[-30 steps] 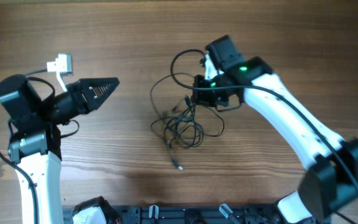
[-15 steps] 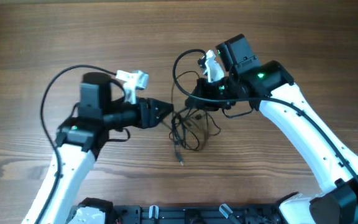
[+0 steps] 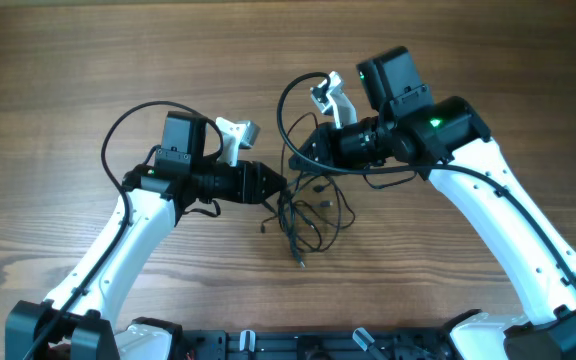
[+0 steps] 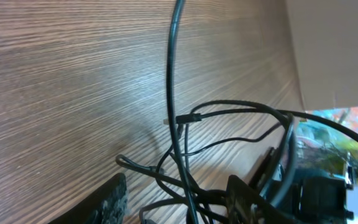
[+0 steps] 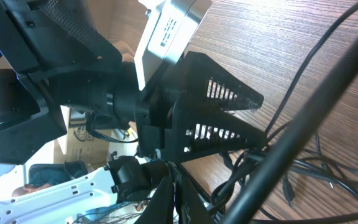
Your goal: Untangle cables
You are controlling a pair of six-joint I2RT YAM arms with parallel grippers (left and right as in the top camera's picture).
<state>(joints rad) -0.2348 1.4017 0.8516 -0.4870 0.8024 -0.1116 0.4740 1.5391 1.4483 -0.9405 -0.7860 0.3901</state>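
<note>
Mid-worktop, the cables [image 3: 306, 212] lie knotted. The right gripper [image 3: 301, 148] looks pinched shut on a strand; the left gripper [image 3: 280, 186], partly open, straddles others. Likely the separating step: left should close, then pull toward the left edge.

Black cables [image 3: 303, 215], brown wood-grain table [image 3: 68, 60]

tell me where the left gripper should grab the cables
Probably the strands already between its open fingers, at the upper left of the cables. They run beside the right gripper, so the left gripper could close on them where it is.
</note>
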